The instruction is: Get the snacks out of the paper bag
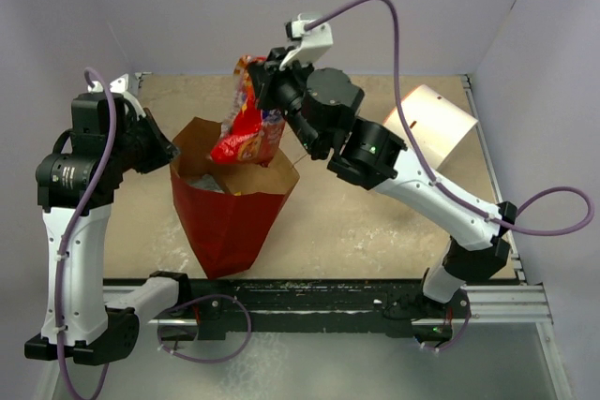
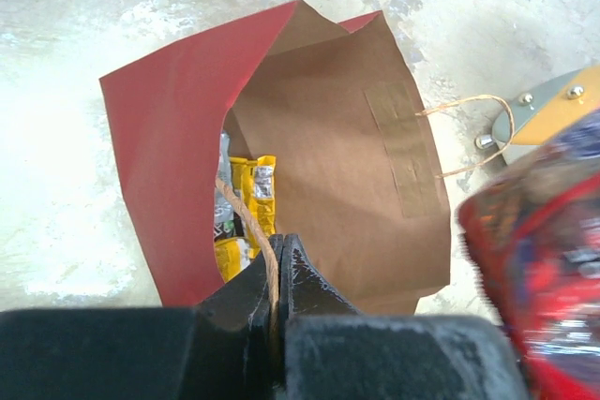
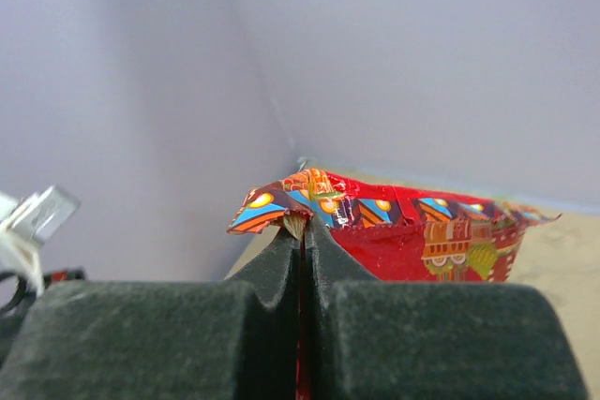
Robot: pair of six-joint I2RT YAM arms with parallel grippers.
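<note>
**A:** Left side first. State of the left gripper (image 2: 279, 252)?

**B:** Closed. Its black jaws pinch a thin brown twine handle (image 2: 249, 214) of the paper bag (image 1: 225, 222) at the bag's left rim.

**A:** Bag itself?

**B:** It stands upright on the tan, mottled surface (image 1: 375, 222), left of centre, with its mouth open. The outside is matt red and the inside plain brown kraft. The walls are creased and taper to a narrow base in the top view. A second twine loop (image 2: 461, 136) sticks out from the opposite wall, over a taped patch.

**A:** Contents?

**B:** The left wrist view shows yellow packets (image 2: 259, 185), glossy with crimped ends, low in the bag, and something silvery beside them, too small to identify.

**A:** Cookie bag?

**B:** The red cookie bag (image 1: 248, 124) is crinkled glossy film with blue and orange print. It hangs above the bag's far rim, tilted. Cannot tell whether its lower end clears the mouth.

**A:** Right side?

**B:** The right gripper (image 3: 302, 229) is closed, clamping the cookie bag's serrated top seam. Further right, near the far corner, a pale cylinder (image 1: 433, 128) lies on its side.
</note>
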